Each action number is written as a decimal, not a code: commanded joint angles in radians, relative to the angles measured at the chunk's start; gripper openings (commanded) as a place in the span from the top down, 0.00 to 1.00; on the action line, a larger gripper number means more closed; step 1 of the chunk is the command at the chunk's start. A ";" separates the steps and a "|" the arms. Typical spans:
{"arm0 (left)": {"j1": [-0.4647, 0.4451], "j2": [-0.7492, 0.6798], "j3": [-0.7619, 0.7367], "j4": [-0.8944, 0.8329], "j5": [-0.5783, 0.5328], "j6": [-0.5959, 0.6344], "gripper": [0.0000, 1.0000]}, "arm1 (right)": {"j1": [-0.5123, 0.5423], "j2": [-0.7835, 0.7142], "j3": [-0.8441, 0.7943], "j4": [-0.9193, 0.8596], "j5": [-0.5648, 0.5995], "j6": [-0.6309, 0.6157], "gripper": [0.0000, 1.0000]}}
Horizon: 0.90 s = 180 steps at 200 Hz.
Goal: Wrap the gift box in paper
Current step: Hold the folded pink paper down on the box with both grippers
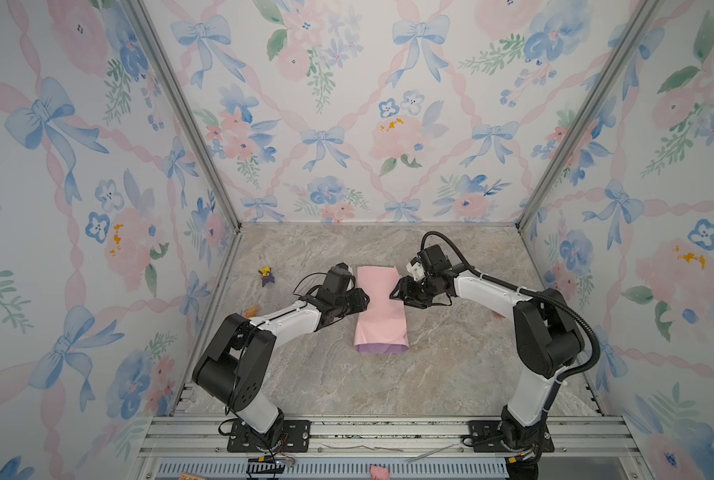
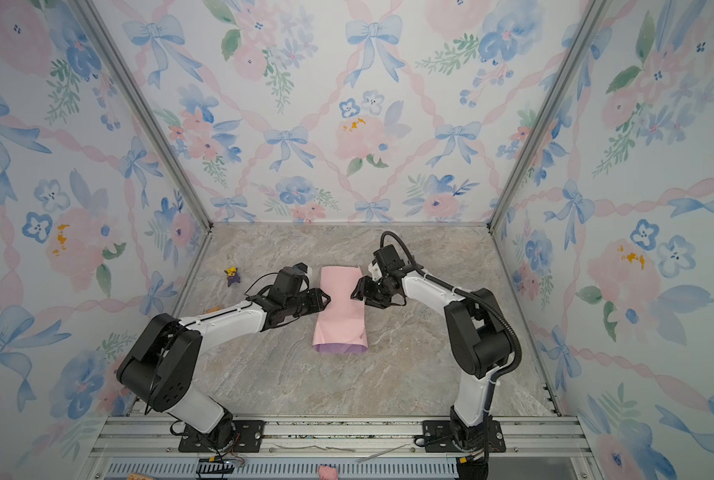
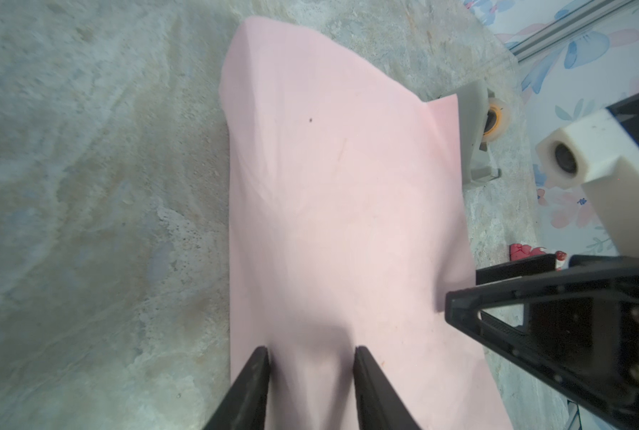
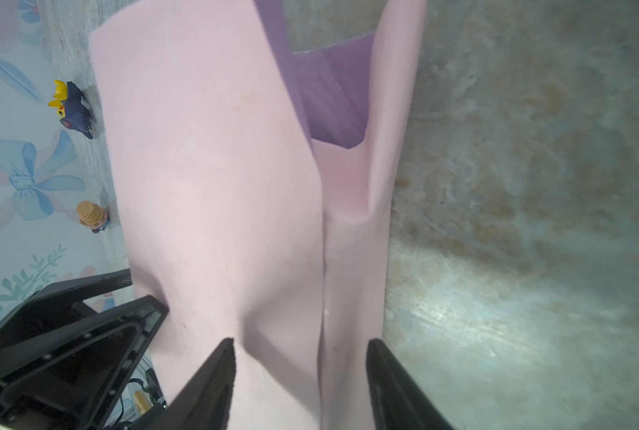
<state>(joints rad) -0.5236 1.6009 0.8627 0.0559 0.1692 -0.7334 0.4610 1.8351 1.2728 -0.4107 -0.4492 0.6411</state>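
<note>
The paper [image 1: 380, 316] lies folded into a long sleeve in the middle of the table, pale pink face out. Its lilac inner face shows at the near open end [image 1: 382, 348] and in the right wrist view [image 4: 333, 93]. The gift box is hidden under the paper. My left gripper [image 1: 365, 300] is at the sleeve's left edge, partly closed, with its fingertips down on the pink top [image 3: 347, 204]. My right gripper [image 1: 393, 291] is at the right edge, open. Its fingers straddle the seam where one paper edge overlaps the other [image 4: 325, 260].
A grey tape dispenser [image 3: 474, 137] stands just beyond the paper's right edge. A small purple and yellow toy [image 1: 266, 276] and an ice-cream toy [image 1: 250, 311] sit at the table's left side. A red toy [image 3: 522, 251] lies on the right. The enclosure walls are close.
</note>
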 commanded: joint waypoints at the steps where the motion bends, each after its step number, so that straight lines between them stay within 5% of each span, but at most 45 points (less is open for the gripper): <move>1: -0.010 0.004 -0.012 -0.016 -0.022 0.032 0.60 | -0.041 -0.050 -0.014 -0.034 -0.025 0.003 0.34; 58: -0.033 0.003 -0.005 -0.036 -0.034 0.063 0.60 | -0.013 0.061 0.088 -0.084 -0.018 -0.009 0.34; 92: -0.045 -0.006 0.011 -0.052 -0.046 0.103 0.59 | -0.012 0.085 0.106 -0.083 -0.017 -0.010 0.56; 110: -0.042 -0.014 0.033 -0.071 -0.067 0.117 0.49 | -0.013 0.084 0.095 -0.089 -0.004 -0.040 0.64; 124: -0.015 -0.021 0.043 -0.069 -0.057 0.094 0.42 | -0.013 0.076 0.079 -0.089 0.006 -0.043 0.67; 180: 0.045 0.007 -0.015 0.099 0.114 -0.016 0.41 | -0.013 0.060 0.032 -0.018 0.001 -0.023 0.73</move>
<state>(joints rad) -0.4774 1.5997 0.8719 0.0841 0.1951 -0.7010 0.4412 1.9003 1.3357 -0.4313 -0.4755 0.6140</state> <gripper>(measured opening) 0.588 0.279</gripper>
